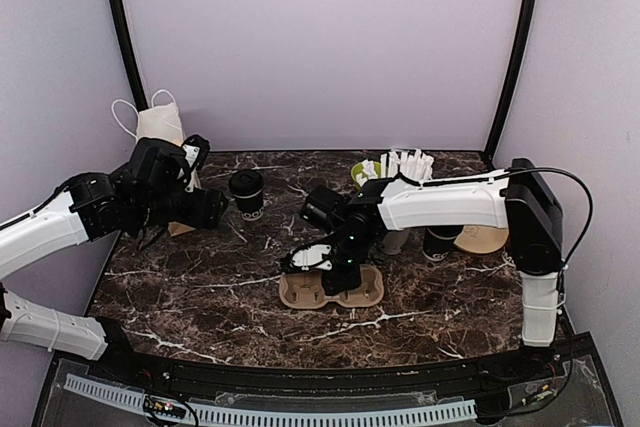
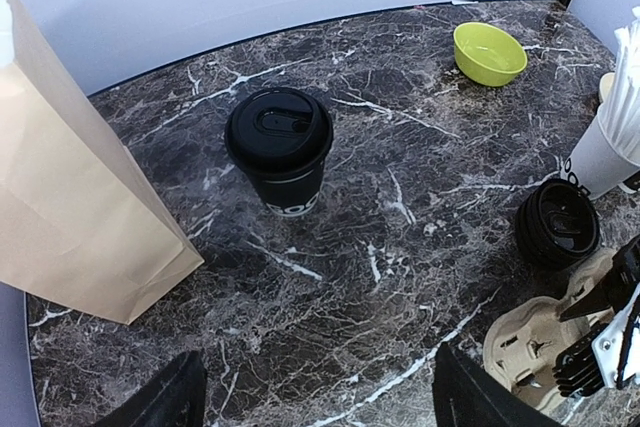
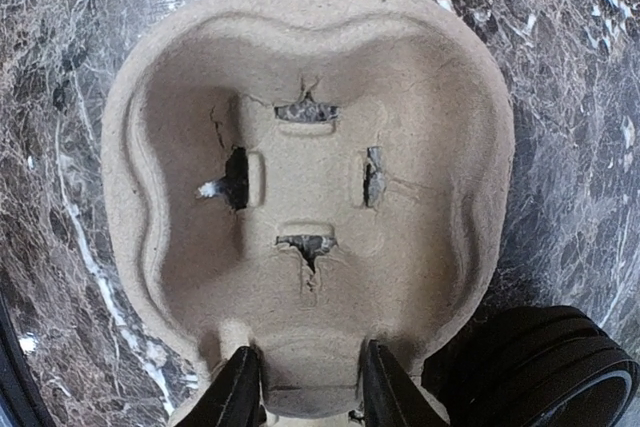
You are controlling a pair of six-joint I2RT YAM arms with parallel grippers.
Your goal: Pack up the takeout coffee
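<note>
One takeout coffee (image 1: 246, 193), a black lidded cup with a white logo, stands at the back left of the marble table; it also shows in the left wrist view (image 2: 278, 147). My left gripper (image 1: 215, 209) is open and empty just left of it, a short way off, and its fingertips (image 2: 165, 402) show at the bottom of the left wrist view. A brown pulp cup carrier (image 1: 330, 289) lies flat mid-table with its sockets empty (image 3: 310, 197). My right gripper (image 3: 308, 392) is over the carrier, its fingers closed on the carrier's middle ridge.
A paper bag (image 1: 160, 127) stands at the back left behind my left arm (image 2: 70, 197). A green bowl (image 2: 488, 52), a cup of white straws (image 1: 405, 169) and a stack of black lids (image 2: 557, 222) stand at the back right, beside the carrier.
</note>
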